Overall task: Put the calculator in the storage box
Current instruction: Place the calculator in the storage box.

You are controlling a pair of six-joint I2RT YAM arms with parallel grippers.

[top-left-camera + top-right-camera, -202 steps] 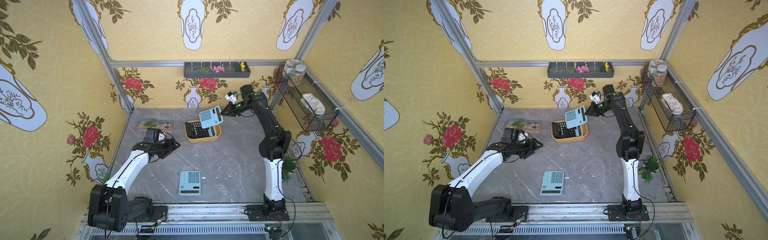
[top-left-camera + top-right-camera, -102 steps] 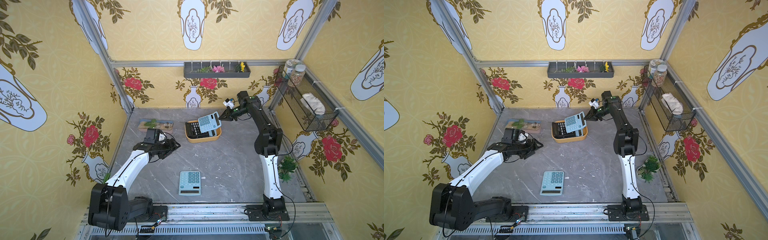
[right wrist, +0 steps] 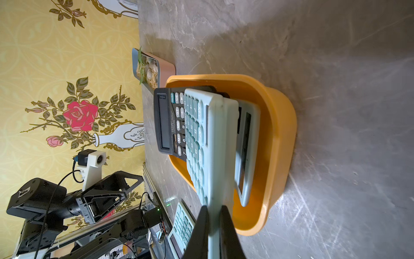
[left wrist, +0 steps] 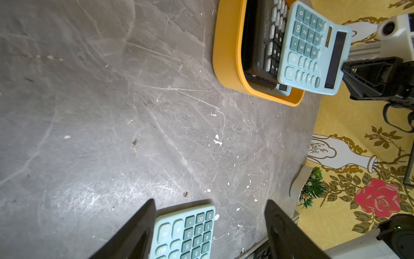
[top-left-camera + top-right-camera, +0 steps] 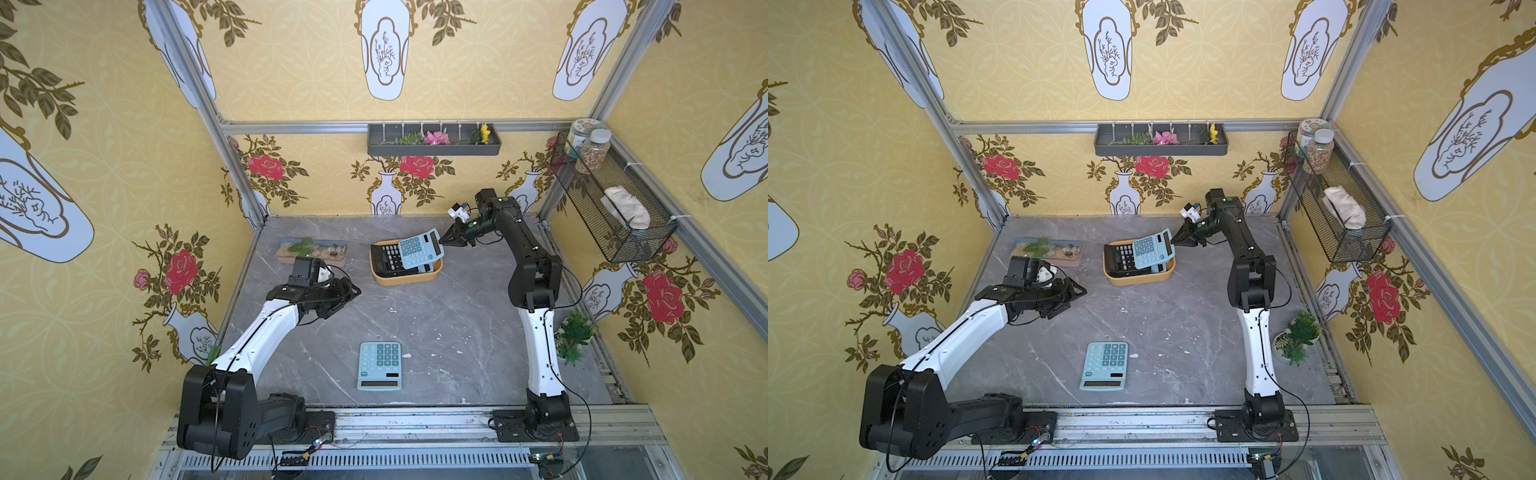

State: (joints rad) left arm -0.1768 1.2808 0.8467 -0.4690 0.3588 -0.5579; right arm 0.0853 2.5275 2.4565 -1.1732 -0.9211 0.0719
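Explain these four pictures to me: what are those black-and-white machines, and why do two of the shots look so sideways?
They are two robot arms, a left arm and a right arm, each ending in a two-fingered gripper. Two pictures look down from overhead and are nearly identical. The other two come from small cameras on the arms' wrists, hence the odd angles.

The right gripper is shut on the edge of a light blue calculator, holding it tilted over the yellow-orange storage box. That box holds a black calculator and a second light blue calculator underneath. The left gripper is open and holds nothing.

On the grey table a third light blue calculator lies flat near the front, with a planter tray and a small potted plant at the sides.
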